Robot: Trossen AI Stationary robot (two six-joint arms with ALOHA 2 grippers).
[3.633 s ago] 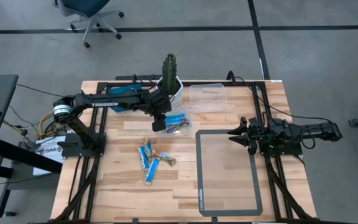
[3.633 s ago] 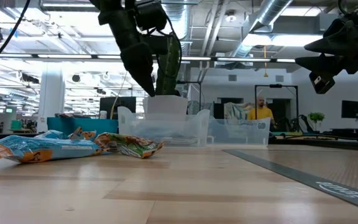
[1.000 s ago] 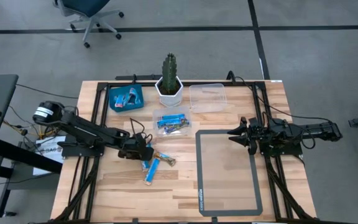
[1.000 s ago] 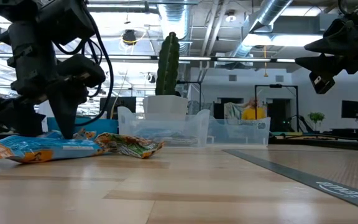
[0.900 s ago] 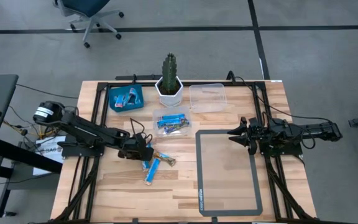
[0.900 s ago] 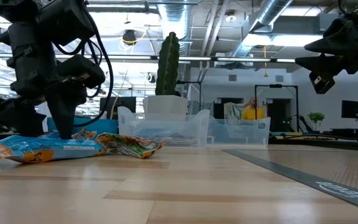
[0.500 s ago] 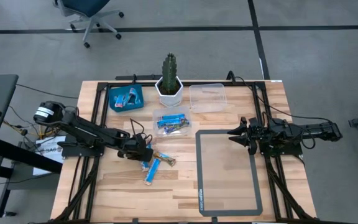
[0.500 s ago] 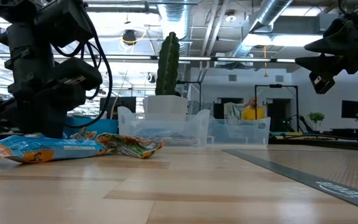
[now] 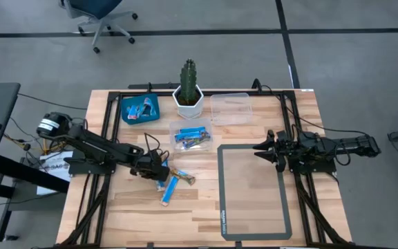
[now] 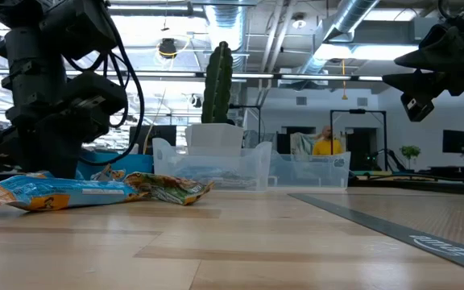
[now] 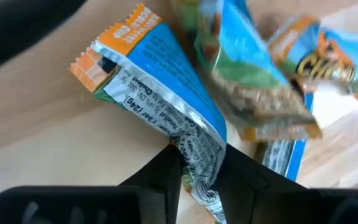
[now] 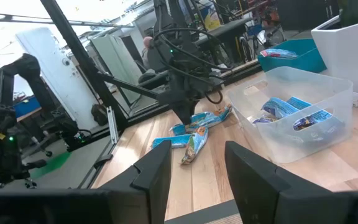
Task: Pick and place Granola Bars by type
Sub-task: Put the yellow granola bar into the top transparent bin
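Sorting part-done: the left gripper (image 11: 194, 171) pinches a blue bar (image 11: 160, 87) from the loose pile (image 9: 170, 181); others fill two bins. The right gripper (image 9: 262, 149) waits, half-open and empty.

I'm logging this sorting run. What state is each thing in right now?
Left tool: down at the loose pile, shut on a light blue granola bar.
Right tool: open, empty, waiting above the table.
Clear container: open, holding several bars.
Second clear container: open, looks empty.
Blue tray: holding bars.
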